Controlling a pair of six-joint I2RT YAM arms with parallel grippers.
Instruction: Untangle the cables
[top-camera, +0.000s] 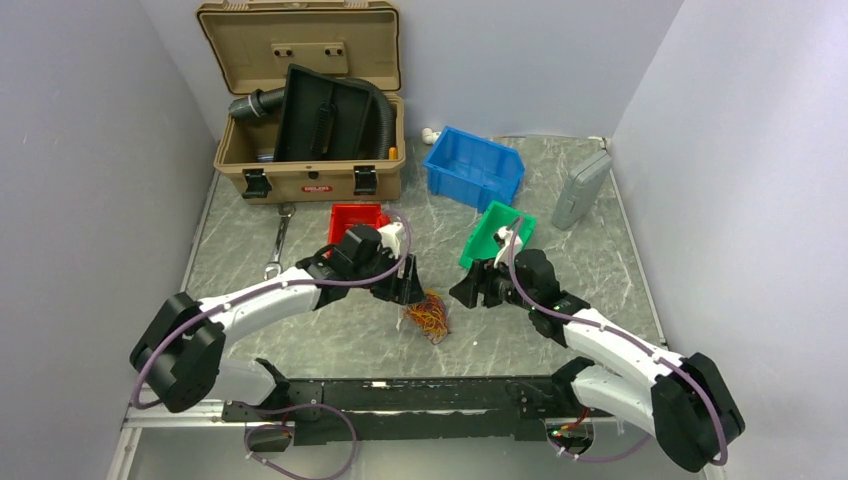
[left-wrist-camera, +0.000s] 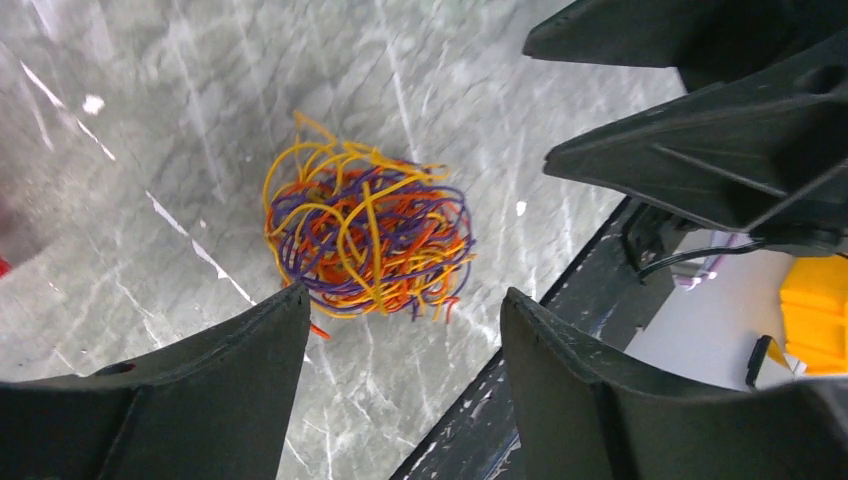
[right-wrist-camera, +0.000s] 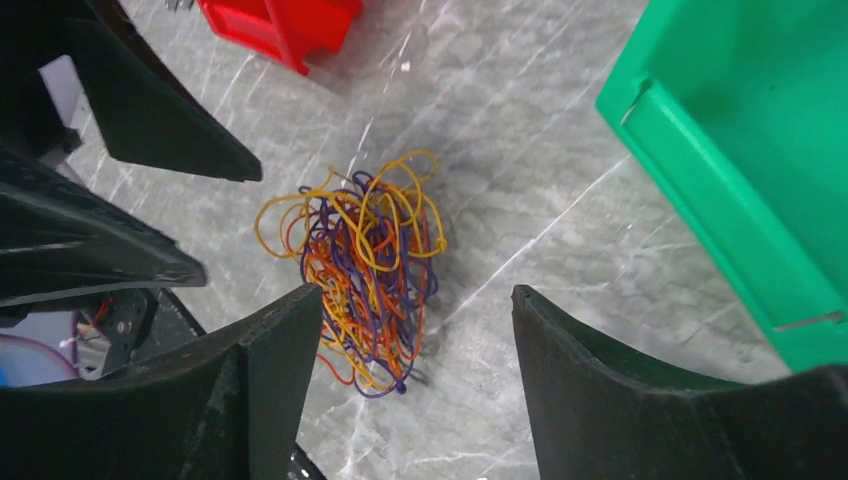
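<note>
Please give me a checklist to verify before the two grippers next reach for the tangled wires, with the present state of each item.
1. Wire bundle lies on the table, not held: ok.
2. Left gripper open and empty: ok.
3. Right gripper open and empty: ok.
4. Green bin apart from the bundle: ok.
5. Wires separated: not ok, one tight ball.
6. Free wire end to grip: cannot tell.
</note>
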